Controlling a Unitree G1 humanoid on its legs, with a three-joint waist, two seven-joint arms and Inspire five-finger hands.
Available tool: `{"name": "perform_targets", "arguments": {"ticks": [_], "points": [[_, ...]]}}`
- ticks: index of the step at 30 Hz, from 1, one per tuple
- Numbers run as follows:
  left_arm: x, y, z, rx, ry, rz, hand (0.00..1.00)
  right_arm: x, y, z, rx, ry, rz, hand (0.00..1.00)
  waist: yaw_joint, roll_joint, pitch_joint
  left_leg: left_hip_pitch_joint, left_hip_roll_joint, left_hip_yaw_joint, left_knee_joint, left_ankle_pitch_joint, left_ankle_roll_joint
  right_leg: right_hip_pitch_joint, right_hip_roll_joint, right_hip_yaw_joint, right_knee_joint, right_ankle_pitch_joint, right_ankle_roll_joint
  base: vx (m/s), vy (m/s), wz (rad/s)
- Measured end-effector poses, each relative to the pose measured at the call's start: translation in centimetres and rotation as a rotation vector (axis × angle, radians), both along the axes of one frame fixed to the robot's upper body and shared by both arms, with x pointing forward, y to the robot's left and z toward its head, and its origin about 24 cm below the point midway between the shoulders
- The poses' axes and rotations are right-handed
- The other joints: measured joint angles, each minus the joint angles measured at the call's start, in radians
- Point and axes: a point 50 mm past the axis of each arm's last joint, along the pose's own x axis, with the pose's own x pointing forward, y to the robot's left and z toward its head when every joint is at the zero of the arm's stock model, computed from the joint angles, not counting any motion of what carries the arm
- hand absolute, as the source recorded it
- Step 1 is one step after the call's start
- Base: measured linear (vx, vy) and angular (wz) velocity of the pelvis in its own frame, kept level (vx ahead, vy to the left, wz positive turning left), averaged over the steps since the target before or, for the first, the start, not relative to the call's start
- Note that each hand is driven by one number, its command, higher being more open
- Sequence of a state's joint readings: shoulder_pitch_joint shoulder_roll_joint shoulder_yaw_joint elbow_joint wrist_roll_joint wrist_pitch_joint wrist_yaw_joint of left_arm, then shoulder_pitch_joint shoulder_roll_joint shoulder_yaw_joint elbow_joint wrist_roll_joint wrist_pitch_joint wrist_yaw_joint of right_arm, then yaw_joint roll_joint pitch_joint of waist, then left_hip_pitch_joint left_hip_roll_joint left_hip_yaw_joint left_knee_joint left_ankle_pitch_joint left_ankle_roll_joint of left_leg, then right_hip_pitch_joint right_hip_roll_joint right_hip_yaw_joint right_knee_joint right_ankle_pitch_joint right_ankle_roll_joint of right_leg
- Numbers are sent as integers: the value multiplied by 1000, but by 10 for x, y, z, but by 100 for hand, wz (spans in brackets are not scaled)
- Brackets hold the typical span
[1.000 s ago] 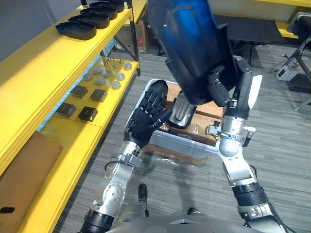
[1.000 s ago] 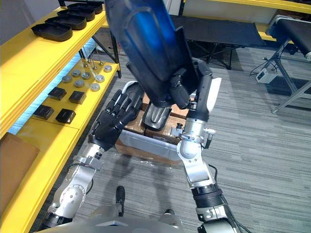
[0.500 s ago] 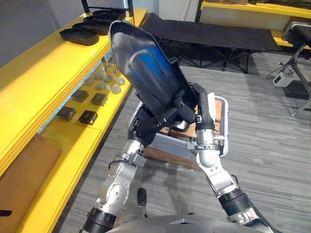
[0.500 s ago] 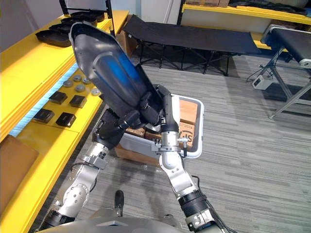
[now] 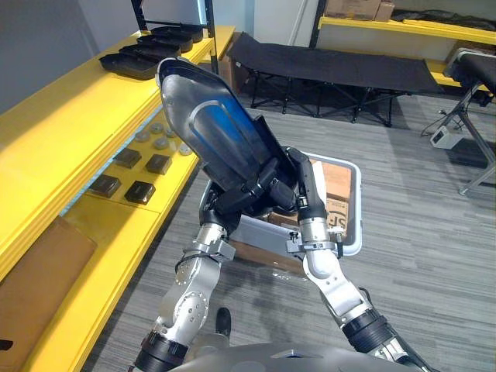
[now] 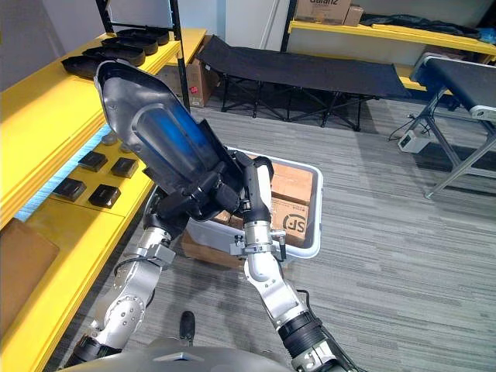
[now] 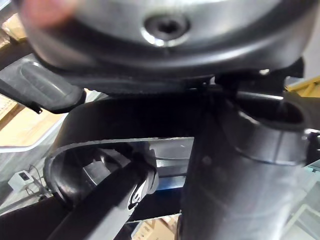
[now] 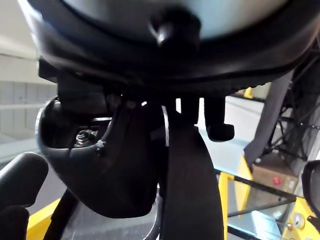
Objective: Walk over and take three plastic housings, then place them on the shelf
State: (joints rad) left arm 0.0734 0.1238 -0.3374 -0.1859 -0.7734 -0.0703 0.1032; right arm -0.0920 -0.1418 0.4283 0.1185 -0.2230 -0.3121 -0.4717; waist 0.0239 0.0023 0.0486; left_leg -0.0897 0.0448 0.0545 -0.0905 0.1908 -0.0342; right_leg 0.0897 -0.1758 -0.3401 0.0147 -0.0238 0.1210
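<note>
Above the floor bin, the right hand is holding one big plastic housing [image 5: 209, 132] up and tilted, broad rounded end pointing high toward the shelf [image 5: 62, 132], narrow end down at the wrists. The housing is showing as a long black moulded shell, glossy, with a blue sheen running along its raised centre and a thin rim around the edge. The right hand [image 5: 280, 192] is gripping the narrow lower end, fingers curling over the edge of the plastic. The left hand [image 5: 231, 203] is sitting under and behind the same end, touching it; its fingers are hiding behind the shell, so I cannot tell how they are set. The shelf is running along the robot's left: flat yellow painted boards on dark uprights. A row of housings [image 5: 143, 62], matte black and tray-like, is lying on the top board near its far end. On the lower board, small square black blocks [image 5: 141, 190] are sitting in pairs, with round silver discs [image 5: 163, 138] beyond them and a flat brown sheet [image 5: 39, 271] at the near end. The bin [image 5: 358, 213] is pale plastic with rounded corners, and cardboard boxes [image 5: 335, 190] are lying inside. A black fabric cot [image 5: 333, 66] on folding legs is standing farther back on grey ribbed carpet [image 5: 434, 232].
</note>
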Motion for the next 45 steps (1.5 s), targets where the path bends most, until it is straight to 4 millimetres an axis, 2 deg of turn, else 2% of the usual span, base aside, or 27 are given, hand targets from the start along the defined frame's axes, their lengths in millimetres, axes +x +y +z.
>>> {"name": "perform_targets", "arguments": {"ticks": [6, 12, 20, 21, 25, 28, 35, 37, 42, 45], "points": [[0, 0, 0, -13, 5, 1, 0, -1, 2, -1, 7, -3, -3, 0, 0, -1, -13, 0, -1, -2, 0, 1, -1, 0, 2, -1, 1, 0, -1, 0, 0, 0], [3, 8, -12, -46, 70, 74, 0, -8, 9, -1, 15, -26, 46, 0, 1, -3, -18, -1, -1, -5, 0, 1, -2, 0, 2, -3, 2, -1, -1, 0, 0, 0], [3, 14, -9, -53, 48, 151, 0, -10, 18, 0, 47, -22, 61, 0, -1, -7, -21, -3, -2, -7, 0, 1, -2, 0, 2, -6, 2, -2, -2, 0, 0, 0], [3, 14, -9, -53, 43, 157, 0, -10, 19, 0, 50, -21, 63, 100, -1, -8, -22, -3, -2, -7, 0, 1, -2, 0, 2, -6, 2, -2, -3, 0, 0, 0], [3, 16, -8, -42, 32, 175, 0, -12, 21, 0, 58, -23, 73, 100, -1, -18, -28, -4, -2, -8, 0, 1, -2, 0, 3, -8, 3, -4, -5, 0, 0, 0], [4, 18, -6, 23, 11, 213, 0, -21, 26, -4, 84, -16, 113, 100, -2, -20, -30, -5, -3, -8, 0, 1, -2, -1, 3, -9, 3, -5, -6, 0, 0, 0], [3, 18, 4, 255, -76, 344, 0, -28, 27, -9, 112, 47, 134, 100, -1, -21, -30, -4, -2, -6, 0, 1, -2, -3, 2, -6, 6, -5, -6, 0, 0, 0], [6, 18, 10, 314, -105, 401, 0, -30, 24, -6, 135, 67, 130, 100, -1, -22, -30, -3, -1, -5, 0, 1, -2, -4, 3, -4, 8, -5, -7, 0, 0, -3], [5, 35, 31, 467, -230, 650, 0, -35, 11, 3, 239, 94, 88, 100, -11, -22, -30, 1, 5, 20, 0, -2, -2, -20, 2, 24, 19, -6, -8, 3, -3, -14], [3, 42, 34, 549, -255, 760, 0, -30, 1, 6, 305, 104, 71, 100, -20, -22, -29, 8, 7, 30, 0, -6, 0, -19, 2, 35, 20, -6, -8, 0, -10, -11]]}}
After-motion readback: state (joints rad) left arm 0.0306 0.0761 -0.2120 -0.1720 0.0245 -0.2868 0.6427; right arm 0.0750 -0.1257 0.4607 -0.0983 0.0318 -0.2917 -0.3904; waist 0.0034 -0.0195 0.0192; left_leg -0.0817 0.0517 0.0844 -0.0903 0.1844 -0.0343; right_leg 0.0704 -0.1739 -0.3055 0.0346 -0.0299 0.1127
